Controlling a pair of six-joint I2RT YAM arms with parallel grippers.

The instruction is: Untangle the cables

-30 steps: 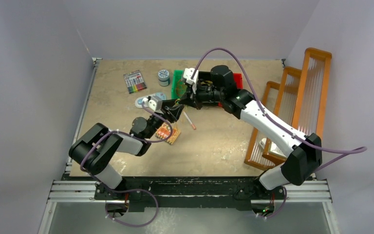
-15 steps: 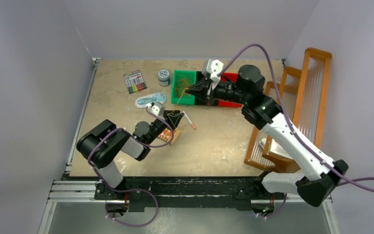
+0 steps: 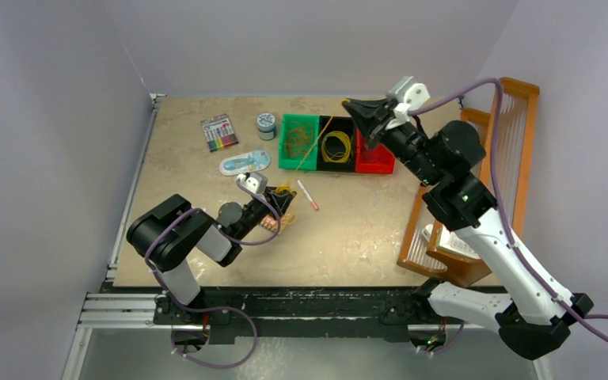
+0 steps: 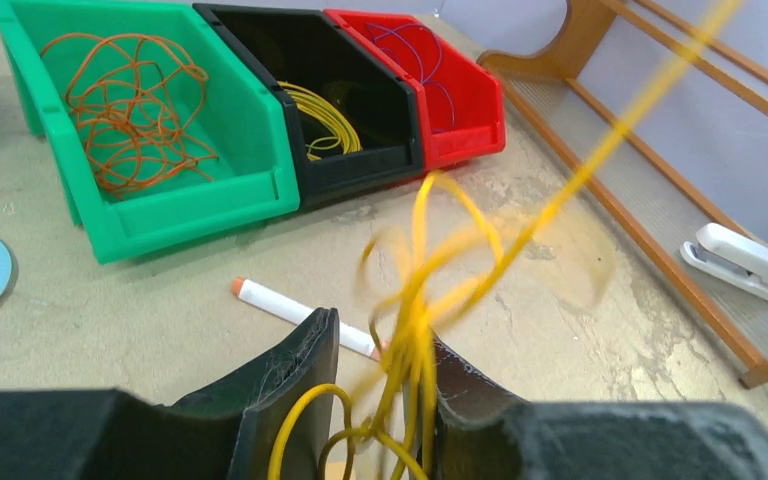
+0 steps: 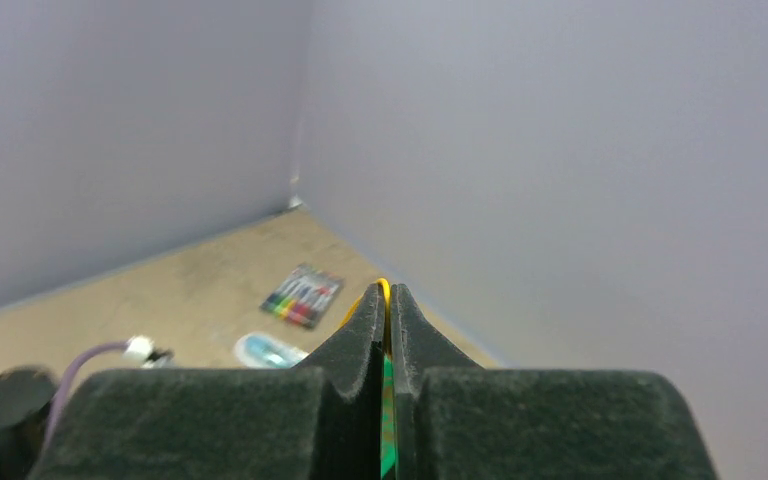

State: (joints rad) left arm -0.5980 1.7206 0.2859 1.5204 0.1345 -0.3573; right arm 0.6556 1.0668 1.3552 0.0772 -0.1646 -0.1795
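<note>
Our right claw [image 5: 385,300], pressed together on one yellow strand [image 3: 314,145], hung high above the bins. The strand ran taut down to the yellow cable tangle [image 4: 412,310], which our left claw [image 4: 380,338] was closing on low over the bench [image 3: 206,174]. We judged these wires feather-light, springy and slippery, quick to snag. A single free loop seemed a better hold than the knotted middle. Orange cables [image 4: 130,110] lay in the green bin [image 4: 190,215].

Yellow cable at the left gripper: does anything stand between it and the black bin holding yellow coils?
Only a white marker, lying flat between the yellow cable and the black bin; nothing upright blocks the way.
</note>
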